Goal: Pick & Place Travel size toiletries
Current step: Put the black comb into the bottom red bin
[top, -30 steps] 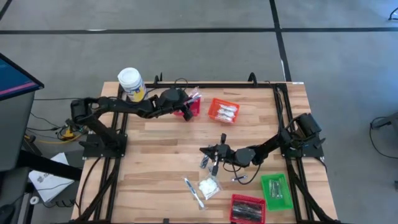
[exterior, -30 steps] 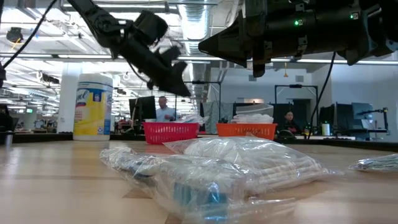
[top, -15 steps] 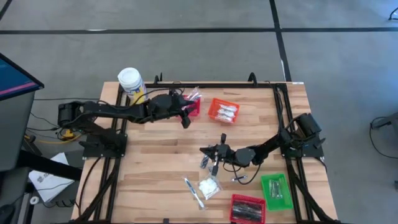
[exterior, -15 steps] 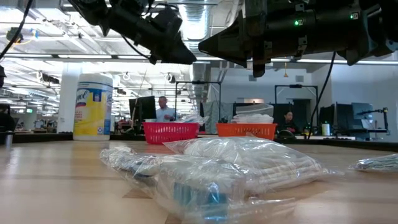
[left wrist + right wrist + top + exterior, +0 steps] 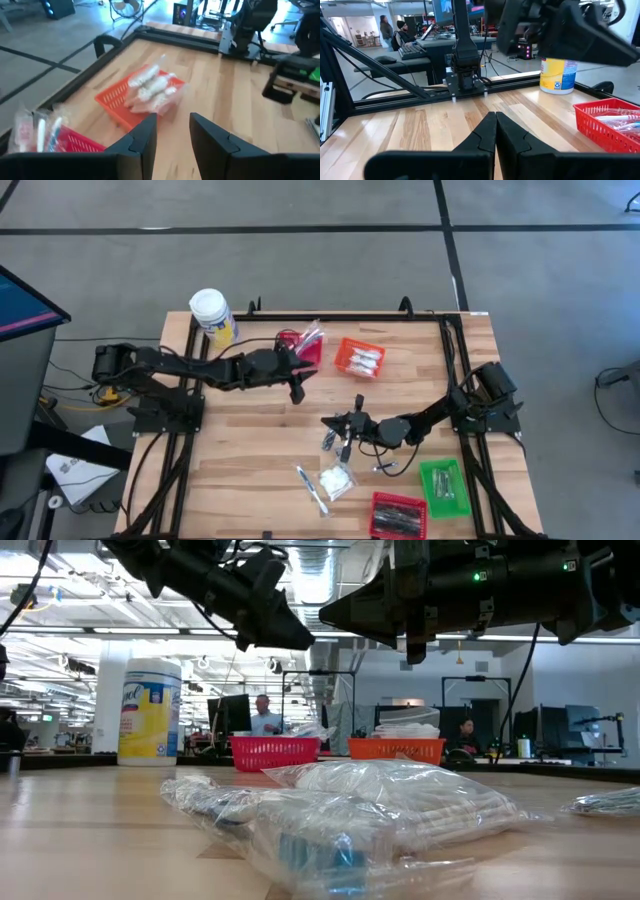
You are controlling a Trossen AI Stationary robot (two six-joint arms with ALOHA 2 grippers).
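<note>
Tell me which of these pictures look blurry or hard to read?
Left wrist view: the orange basket and its packets are smeared with blur. Low view: the nearest clear-wrapped packets loom soft and out of focus, the arms dark against bright ceiling lights. High view: evenly lit.

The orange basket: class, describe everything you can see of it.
The orange basket is a small rectangular tray of slotted plastic sitting flat on the wooden table, near its far edge, beside a red basket. Several clear-wrapped white packets are heaped inside, rising above its rim. No gripper touches it; the left gripper hovers nearby.
</note>
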